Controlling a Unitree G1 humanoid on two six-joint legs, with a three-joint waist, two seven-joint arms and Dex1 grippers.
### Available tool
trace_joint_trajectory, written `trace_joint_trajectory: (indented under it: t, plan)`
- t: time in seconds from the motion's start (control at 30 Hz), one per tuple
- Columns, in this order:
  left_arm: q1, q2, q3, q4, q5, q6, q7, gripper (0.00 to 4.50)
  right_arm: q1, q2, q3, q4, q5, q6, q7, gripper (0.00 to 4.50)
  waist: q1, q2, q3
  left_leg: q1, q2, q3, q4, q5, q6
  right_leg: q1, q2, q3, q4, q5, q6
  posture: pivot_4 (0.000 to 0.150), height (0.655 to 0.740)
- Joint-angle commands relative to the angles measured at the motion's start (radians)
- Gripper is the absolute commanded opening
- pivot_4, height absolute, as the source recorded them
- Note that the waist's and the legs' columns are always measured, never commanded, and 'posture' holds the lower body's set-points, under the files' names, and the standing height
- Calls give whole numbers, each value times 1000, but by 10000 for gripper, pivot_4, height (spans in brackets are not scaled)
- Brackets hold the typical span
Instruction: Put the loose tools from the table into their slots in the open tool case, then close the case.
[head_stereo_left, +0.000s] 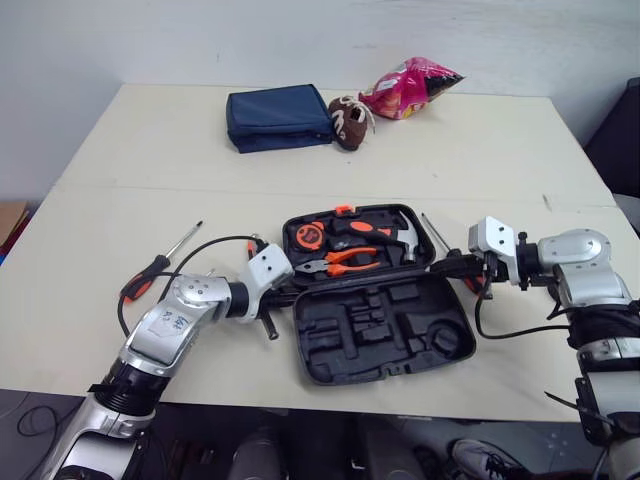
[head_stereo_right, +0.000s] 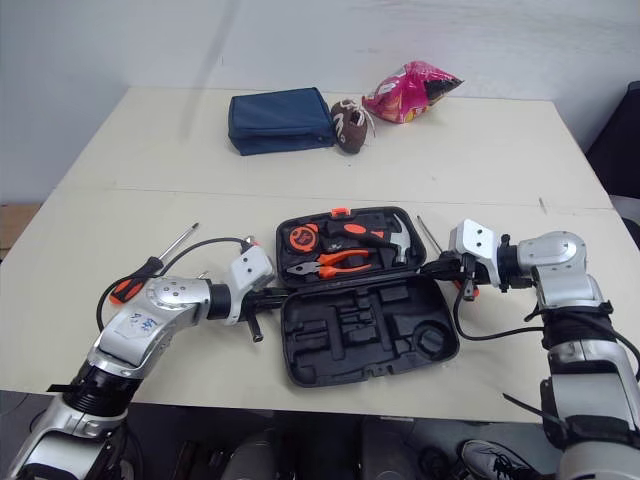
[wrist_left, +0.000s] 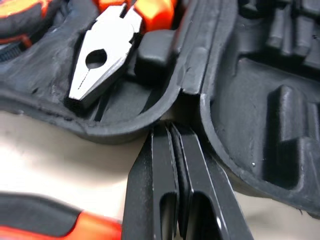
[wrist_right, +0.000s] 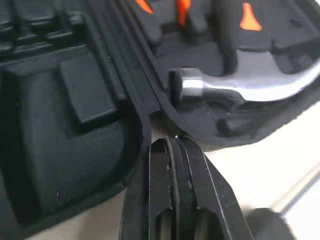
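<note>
tool case (head_stereo_left: 330, 345) lies open flat on the table (head_stereo_left: 150, 150). tray half holds the tape measure (head_stereo_left: 305, 237), pliers (head_stereo_left: 345, 260) and hammer (head_stereo_left: 400, 235); lid half, nearer the robot, has bare moulded slots.

left gripper (wrist_left: 172, 130) has fingers pressed together on nothing, tips in the hinge notch on the case's left edge. right gripper (wrist_right: 172, 142) does the same at the hinge notch on the case's right edge, just under the hammer head.

progress, judged: partly done. a long screwdriver (head_stereo_left: 160, 262) with an orange-black handle sits well left of the case, untouched. a second screwdriver shaft (head_stereo_left: 433, 233) lies just right of the case. both need slotting, then the lid needs folding over. case not closed.

hidden or unclear: the second screwdriver's handle is mostly behind the right gripper. an orange-black handle (wrist_left: 60, 225) beside the left gripper is cut off, can't tell which tool. can't tell which slots in the tray are free. a dark blue pouch (head_stereo_left: 280, 117), brown shoe (head_stereo_left: 347, 122) and pink snack bag (head_stereo_left: 410, 88) sit far behind the case, not part of the task.
</note>
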Motion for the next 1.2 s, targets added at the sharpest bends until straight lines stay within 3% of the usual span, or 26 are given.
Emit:
trace_joint_trajectory:
  t: [0.03, 0.3, 0.57, 0.77, 0.93, 0.97, 1.07, 1.2]
  plan:
    - [-22, -8, 19, -34, -19, -25, -24, 426, 57, 2, 8, -151, 52, 56, 37, 0, 1, 0, 0, 0, 0, 0, 0, 0, 0, 0, 0, 0, 0, 0, 0, 1500, 7400]
    - [-27, -4, 26, -26, -18, -34, -49, 426, 262, -17, -34, -438, 120, 203, -27, 0, 4, 0, 0, -1, 0, -1, 0, 0, 0, -1, 0, 0, 0, 0, 0, 1500, 7400]
    - [-15, 13, 57, -36, -16, -55, -58, 426, 327, -30, -76, -507, 123, 222, -101, 0, 4, 0, 0, -1, -1, 0, 0, 0, 0, -1, 0, 0, 0, 0, 0, 1500, 7400]
    - [124, 210, 302, -123, -135, -130, -233, 426, 470, -178, -270, -561, 218, 233, -62, 0, 4, 0, 0, -6, 0, -1, 0, 0, 0, -6, 0, -1, 0, 0, 0, 1500, 7400]
    - [277, 284, 589, 12, -164, -324, -291, 426, 622, -209, -484, -595, 292, 299, -144, 0, 1, 0, 0, -2, 0, 0, 0, 0, 0, -2, 0, 0, -1, 0, 0, 1500, 7400]
    - [290, 286, 634, 43, -172, -342, -288, 0, 650, -211, -519, -602, 301, 312, -158, 6716, 2, 0, 0, -1, -1, -1, -1, 0, 0, -2, -1, 0, -1, 0, 0, 1500, 7400]
    - [339, 326, 774, 191, -157, -410, -290, 8744, 748, -207, -638, -566, 282, 256, -193, 20068, 2, 0, 0, -2, -1, -1, -2, 0, 0, -2, -1, 0, -2, 0, 0, 1500, 7400]
    - [398, 414, 934, 537, -96, -576, -264, 26540, 849, -189, -772, -373, 209, 11, -252, 41321, 1, -1, 0, -2, -2, 0, -5, 0, 0, -2, -1, -1, -5, 0, 0, 1500, 7400]
